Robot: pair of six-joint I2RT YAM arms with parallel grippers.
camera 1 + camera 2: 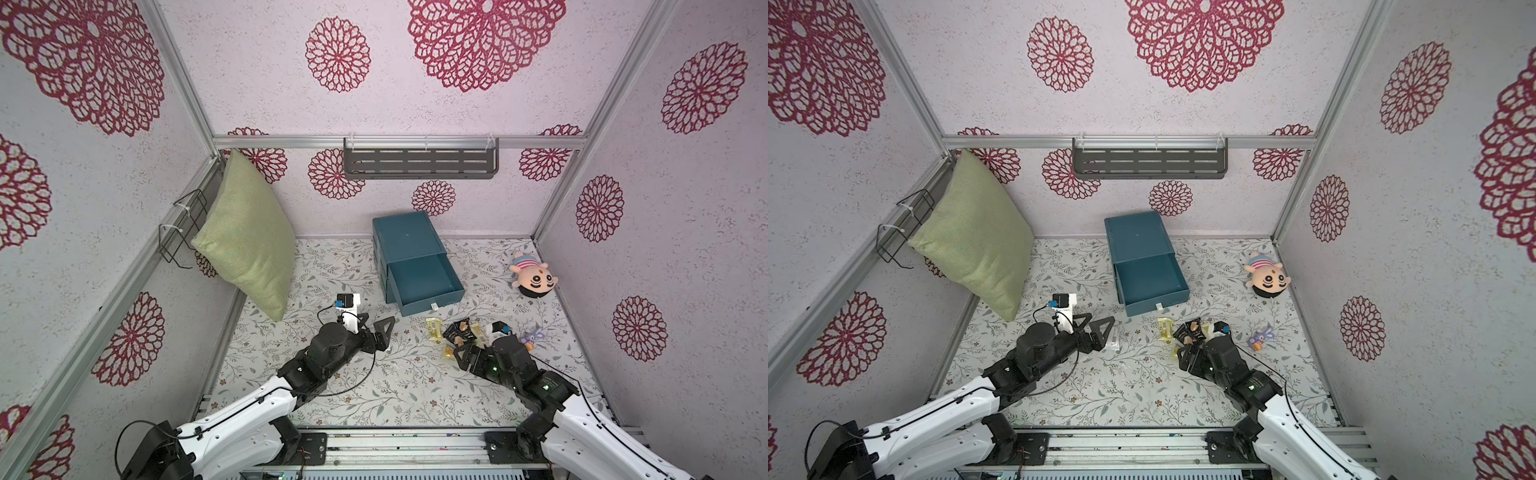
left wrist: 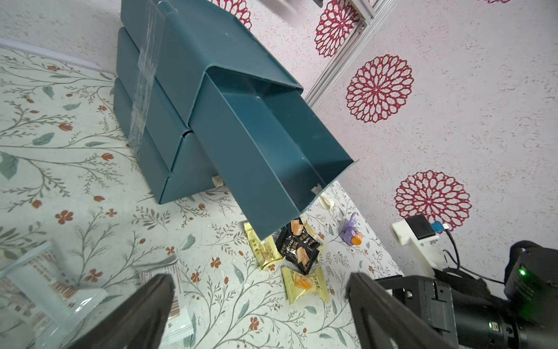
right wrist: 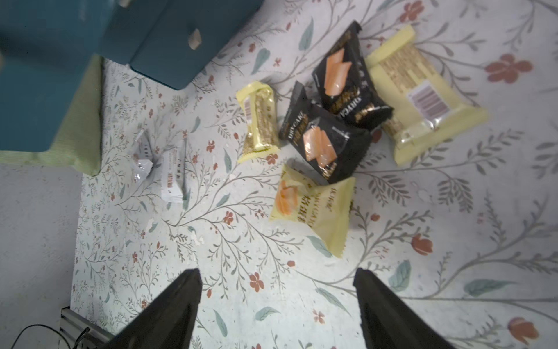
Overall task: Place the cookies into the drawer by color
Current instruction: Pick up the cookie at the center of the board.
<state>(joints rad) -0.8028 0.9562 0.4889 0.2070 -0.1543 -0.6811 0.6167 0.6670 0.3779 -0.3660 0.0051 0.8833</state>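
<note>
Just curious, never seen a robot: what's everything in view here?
drawer chest: one, teal, back centre, top drawer open
yellow cookies: three, yellow, before the chest
black cookies: two, black, among the yellow ones
whitish cookies: two, whitish, left of the others
pillow: one, green, leaning in left corner
plush doll: one, pink-striped, far right
small toy: one, purple, right of cookies
shelf: one, grey, back wall
wire rack: one, black, left wall
left hand: one, black, open
right hand: one, black, open

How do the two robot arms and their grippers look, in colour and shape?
The left arm and right arm have white lower shells, black upper joints, and black cables along them. The left gripper and right gripper have black triangular jaws. Each wrist bears a white camera mount; green lights dot the right arm.
</note>
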